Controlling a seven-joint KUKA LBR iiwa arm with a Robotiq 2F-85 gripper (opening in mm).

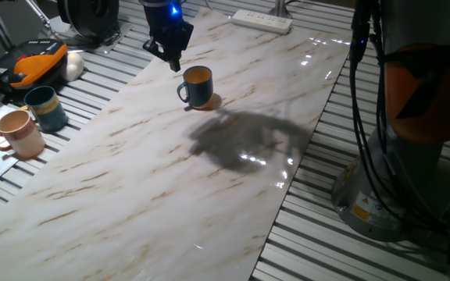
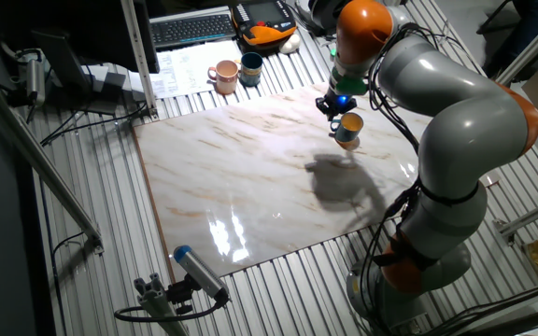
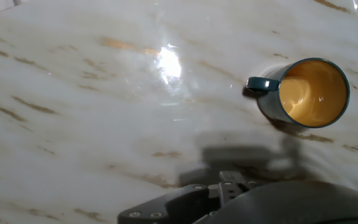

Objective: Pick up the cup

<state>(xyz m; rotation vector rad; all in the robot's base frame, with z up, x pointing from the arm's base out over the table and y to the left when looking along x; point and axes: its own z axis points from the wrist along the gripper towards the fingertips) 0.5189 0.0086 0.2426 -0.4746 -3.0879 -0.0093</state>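
Navy cup (image 1: pixel 197 86) upright on marble | end effector (image 1: pixel 171 58) above-beside, seemingly apart

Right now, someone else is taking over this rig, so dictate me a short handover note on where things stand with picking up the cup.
End effector: empty, hovering above the marble slab just beside the cup; its fingers are closed.
Cup: navy mug with an orange-tan inside, upright on the slab, handle pointing left in the hand view, untouched.
Teal mug and pinkish-tan mug: off the slab, not part of the job.
Done: approach only.
Left: align over the cup, descend, grasp, lift.
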